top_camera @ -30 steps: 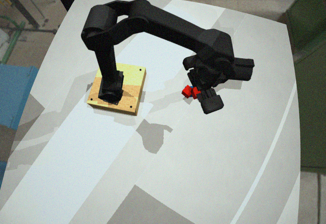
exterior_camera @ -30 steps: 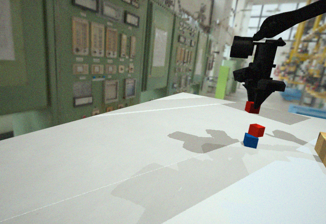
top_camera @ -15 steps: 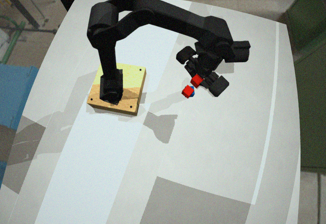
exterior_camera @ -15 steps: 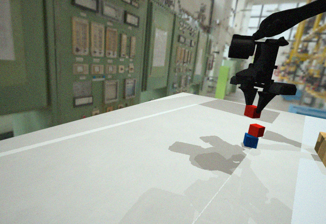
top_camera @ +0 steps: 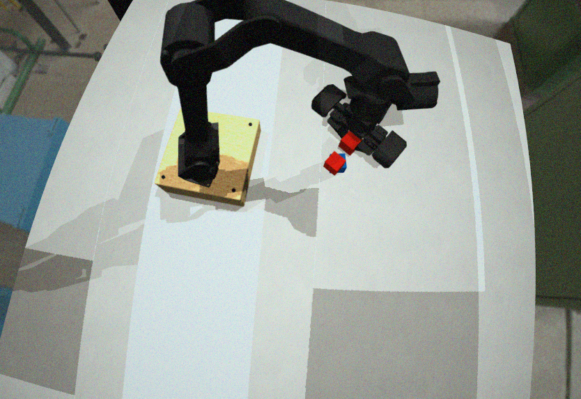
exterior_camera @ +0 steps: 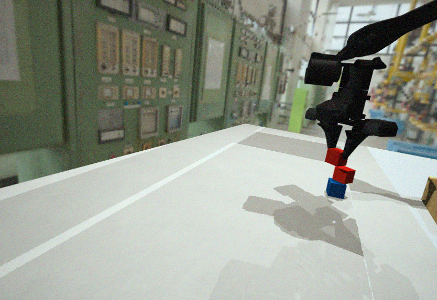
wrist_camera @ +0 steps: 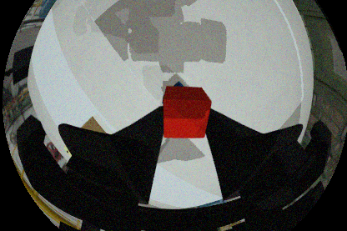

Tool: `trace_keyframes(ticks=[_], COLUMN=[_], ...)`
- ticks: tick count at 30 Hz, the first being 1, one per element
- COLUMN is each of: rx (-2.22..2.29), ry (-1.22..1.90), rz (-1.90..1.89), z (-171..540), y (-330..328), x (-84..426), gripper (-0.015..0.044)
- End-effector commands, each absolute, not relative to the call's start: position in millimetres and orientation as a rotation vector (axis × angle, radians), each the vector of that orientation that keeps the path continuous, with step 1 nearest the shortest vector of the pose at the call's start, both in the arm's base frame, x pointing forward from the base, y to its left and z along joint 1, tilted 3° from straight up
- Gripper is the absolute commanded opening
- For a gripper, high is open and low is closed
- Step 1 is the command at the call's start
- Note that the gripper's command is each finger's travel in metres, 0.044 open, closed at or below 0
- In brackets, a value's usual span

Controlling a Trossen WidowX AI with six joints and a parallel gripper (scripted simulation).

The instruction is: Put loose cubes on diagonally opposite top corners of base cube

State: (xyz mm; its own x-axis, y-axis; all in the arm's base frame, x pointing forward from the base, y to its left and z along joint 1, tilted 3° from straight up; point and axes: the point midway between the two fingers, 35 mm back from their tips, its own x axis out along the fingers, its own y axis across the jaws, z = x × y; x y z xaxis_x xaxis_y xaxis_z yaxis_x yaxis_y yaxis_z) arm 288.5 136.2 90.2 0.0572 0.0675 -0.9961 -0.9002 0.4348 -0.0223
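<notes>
The blue base cube (top_camera: 344, 165) (exterior_camera: 335, 188) (wrist_camera: 179, 83) stands on the white table. A red cube (top_camera: 334, 163) (exterior_camera: 342, 175) sits on one top corner of it, overhanging, and looks level; in the wrist view it is hidden. My gripper (top_camera: 352, 138) (exterior_camera: 338, 151) (wrist_camera: 183, 111) is shut on the other red cube (top_camera: 349, 143) (exterior_camera: 334, 156) (wrist_camera: 185, 126). It holds this cube above the base cube, toward the corner opposite the placed cube. The held cube is higher than the placed one. I cannot tell the exact clearance between them.
The arm's foot stands on a wooden board (top_camera: 234, 138) (exterior_camera: 432, 198) at the left in the top view. The arm reaches over the back of the white table (top_camera: 393, 225) (exterior_camera: 176, 212). Green cabinets (exterior_camera: 130, 50) stand beyond the table.
</notes>
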Motion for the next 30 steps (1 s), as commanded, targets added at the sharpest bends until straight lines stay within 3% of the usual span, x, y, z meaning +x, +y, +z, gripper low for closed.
trace_keyframes(ticks=[1,30], rx=[-0.847,-0.844], ry=[1.310,1.311], rz=[0.891,0.890], z=[77,46], y=[136,138], x=[287,289], gripper=[0.0105,0.0105])
